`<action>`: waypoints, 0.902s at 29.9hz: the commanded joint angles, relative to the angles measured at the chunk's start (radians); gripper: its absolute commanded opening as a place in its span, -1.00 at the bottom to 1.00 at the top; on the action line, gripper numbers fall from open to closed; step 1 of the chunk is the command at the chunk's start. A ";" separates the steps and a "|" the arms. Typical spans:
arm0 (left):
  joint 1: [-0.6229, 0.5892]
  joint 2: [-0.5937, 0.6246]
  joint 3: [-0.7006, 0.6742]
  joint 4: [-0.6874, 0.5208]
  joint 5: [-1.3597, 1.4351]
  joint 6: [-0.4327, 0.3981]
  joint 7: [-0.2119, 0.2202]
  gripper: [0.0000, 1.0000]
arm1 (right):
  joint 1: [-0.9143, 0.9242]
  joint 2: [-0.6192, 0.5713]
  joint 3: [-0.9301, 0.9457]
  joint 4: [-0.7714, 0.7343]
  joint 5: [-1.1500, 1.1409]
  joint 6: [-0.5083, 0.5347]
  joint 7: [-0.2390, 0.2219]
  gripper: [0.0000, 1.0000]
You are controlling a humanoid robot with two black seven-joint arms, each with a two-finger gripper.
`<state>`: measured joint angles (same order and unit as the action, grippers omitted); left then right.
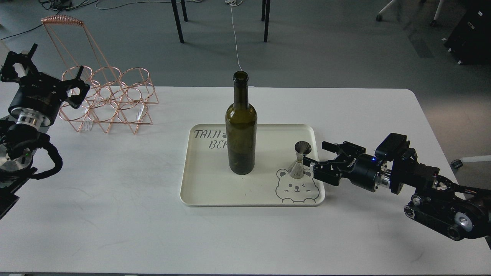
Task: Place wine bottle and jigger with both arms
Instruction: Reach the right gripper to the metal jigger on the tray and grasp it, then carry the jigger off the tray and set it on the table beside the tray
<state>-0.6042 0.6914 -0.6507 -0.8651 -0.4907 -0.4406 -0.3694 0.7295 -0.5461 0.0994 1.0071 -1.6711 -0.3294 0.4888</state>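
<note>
The wine bottle [241, 132], dark olive-green and without a label, stands upright in the middle of a cream tray [199, 191]. The jigger [300, 161], small and steel, stands upright on the tray's right side, just above a printed bear. My right gripper [317, 155] comes in from the right, low over the tray's right rim. It is open, and its fingertips [309, 162] are right beside the jigger without closing on it. My left gripper [46, 73] is raised at the far left, open and empty, far from the bottle.
A copper wire bottle rack [109, 99] stands at the back left of the white table [115, 214], right beside my left gripper. Chair legs and cables are on the floor beyond the far edge.
</note>
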 commanded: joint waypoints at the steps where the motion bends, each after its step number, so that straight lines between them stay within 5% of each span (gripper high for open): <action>1: 0.000 0.000 -0.015 0.000 0.001 0.000 0.001 0.97 | 0.021 0.052 -0.039 -0.045 -0.001 -0.023 0.000 0.86; 11: -0.002 0.008 -0.017 0.000 0.001 -0.001 0.001 0.97 | 0.059 0.118 -0.087 -0.113 -0.001 -0.031 0.000 0.48; 14: -0.002 0.017 -0.018 0.000 0.003 -0.001 0.001 0.97 | 0.059 0.118 -0.087 -0.113 -0.001 -0.031 0.000 0.28; 18: -0.002 0.019 -0.018 0.000 0.003 -0.001 0.001 0.97 | 0.060 0.118 -0.089 -0.114 -0.002 -0.031 0.000 -0.24; 27: -0.002 0.022 -0.018 0.000 0.003 -0.001 0.001 0.97 | 0.062 0.117 -0.087 -0.111 -0.007 -0.036 0.000 -0.75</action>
<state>-0.6066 0.7125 -0.6689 -0.8652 -0.4878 -0.4418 -0.3681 0.7899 -0.4281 0.0118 0.8953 -1.6741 -0.3620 0.4887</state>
